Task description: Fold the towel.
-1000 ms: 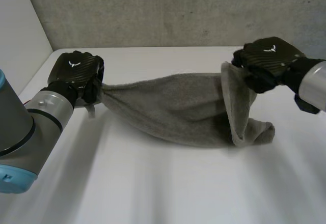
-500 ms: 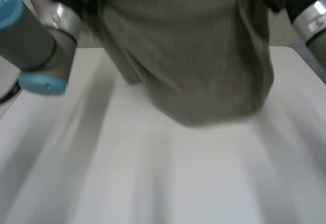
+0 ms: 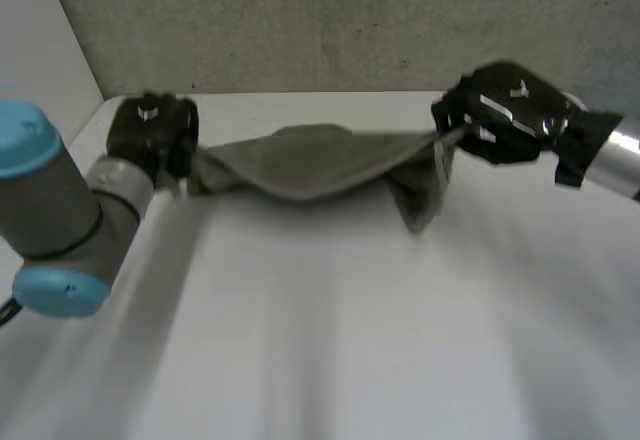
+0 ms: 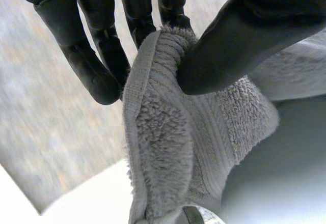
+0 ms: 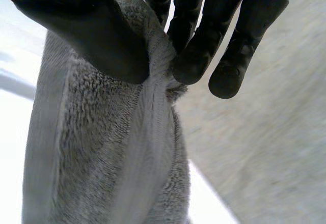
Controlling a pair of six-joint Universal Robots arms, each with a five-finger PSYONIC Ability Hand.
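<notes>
Grey concrete wall [image 3: 330, 20] rises behind a white table [image 3: 330, 340] that takes up most of the head view. From the near left side the left arm [image 3: 50, 220] reaches to the table's far left part, and the right arm [image 3: 615, 155] comes in from the right side. Between them a grey towel [image 3: 300, 165] spans the far part of the table, held at both ends, bunched along its length, with a loose flap hanging down near the right end; I cannot tell whether its lowest part touches the table. The left hand [image 3: 152, 132] grips the towel's left end. In the left wrist view its thumb [image 4: 244, 30] presses a hemmed edge of the towel [image 4: 173, 147] against the curled fingers [image 4: 97, 56]. The right hand [image 3: 500, 115] grips the right end. In the right wrist view its thumb [image 5: 86, 25] and fingers [image 5: 204, 46] pinch a gathered fold of the towel [image 5: 102, 152], which hangs below them
</notes>
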